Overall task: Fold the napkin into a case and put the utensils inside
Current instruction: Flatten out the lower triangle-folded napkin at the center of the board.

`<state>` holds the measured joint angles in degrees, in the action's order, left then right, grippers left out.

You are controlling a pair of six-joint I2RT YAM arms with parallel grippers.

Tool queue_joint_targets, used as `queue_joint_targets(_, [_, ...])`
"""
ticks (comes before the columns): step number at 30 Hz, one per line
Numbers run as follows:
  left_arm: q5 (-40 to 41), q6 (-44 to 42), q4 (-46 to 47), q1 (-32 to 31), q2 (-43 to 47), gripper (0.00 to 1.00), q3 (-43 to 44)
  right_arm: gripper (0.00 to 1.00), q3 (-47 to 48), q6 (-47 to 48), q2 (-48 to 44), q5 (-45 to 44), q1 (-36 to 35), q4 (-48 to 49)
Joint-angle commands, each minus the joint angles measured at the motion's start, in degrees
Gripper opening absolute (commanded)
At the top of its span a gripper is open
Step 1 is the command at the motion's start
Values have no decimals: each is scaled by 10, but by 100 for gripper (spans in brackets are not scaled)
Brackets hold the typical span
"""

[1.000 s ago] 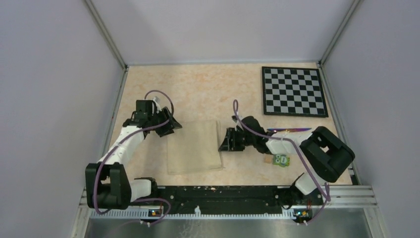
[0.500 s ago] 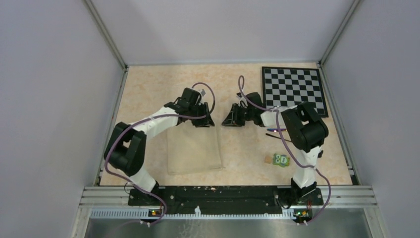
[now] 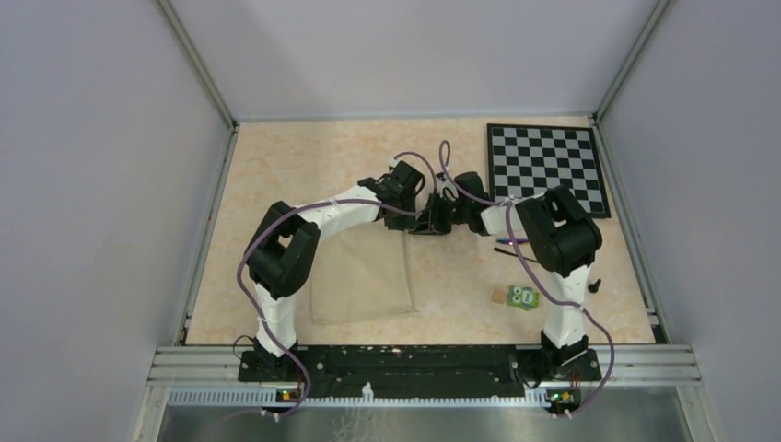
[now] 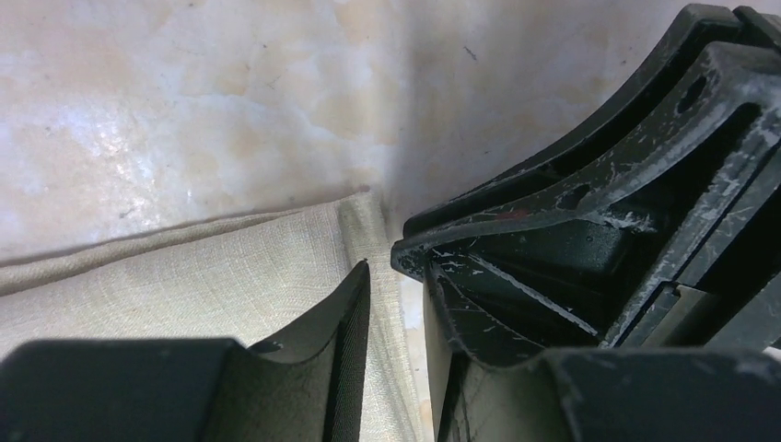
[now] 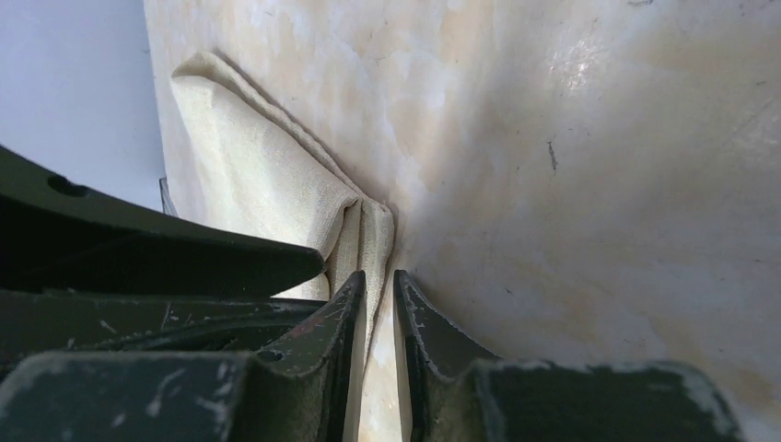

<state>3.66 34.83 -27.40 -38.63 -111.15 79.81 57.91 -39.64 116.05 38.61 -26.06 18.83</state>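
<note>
The napkin [image 3: 359, 276] lies folded flat, a beige rectangle at the table's middle. Both grippers meet at its far right corner. In the left wrist view my left gripper [image 4: 391, 276] stands narrowly open astride the napkin's right hem [image 4: 368, 230], with cloth and table showing in the gap. My right gripper [image 5: 378, 281] is open by a thin slit, the cloth corner [image 5: 368, 230] reaching in between its tips. From above, the left gripper [image 3: 405, 224] and right gripper [image 3: 422, 224] almost touch. The thin dark utensils [image 3: 505, 249], one purple-tinted, show beside the right arm.
A black-and-white chessboard [image 3: 546, 168] lies at the far right. A small green block with white dots [image 3: 525, 296] and a tan piece [image 3: 498, 296] sit right of the napkin. A tiny black knob [image 3: 595, 285] sits near the right wall.
My left arm swung right along the napkin's far edge to its right corner. The right gripper moved up from the napkin's right side to that same corner. Both pairs of jaws narrowed.
</note>
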Motion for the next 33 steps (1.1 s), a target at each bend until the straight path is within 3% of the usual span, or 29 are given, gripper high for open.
queue_joint_targets(1, [65, 4, -32, -9, -11, 33, 36, 17, 11, 5, 14, 0, 0, 20])
queue_joint_targets(6, [85, 11, -39, -14, -8, 31, 36, 16, 11, 1, 27, 4, 0, 31])
queue_joint_targets(12, [115, 8, -61, -15, -15, 37, 52, 12, 15, -3, 37, 6, 0, 38])
queue_joint_targets(26, [125, -4, -82, -16, -50, 31, 74, 11, 18, 4, 40, -4, -1, 30])
queue_joint_targets(33, [117, -10, -72, -17, -52, 15, 75, 11, 23, 5, 47, -8, 0, 29])
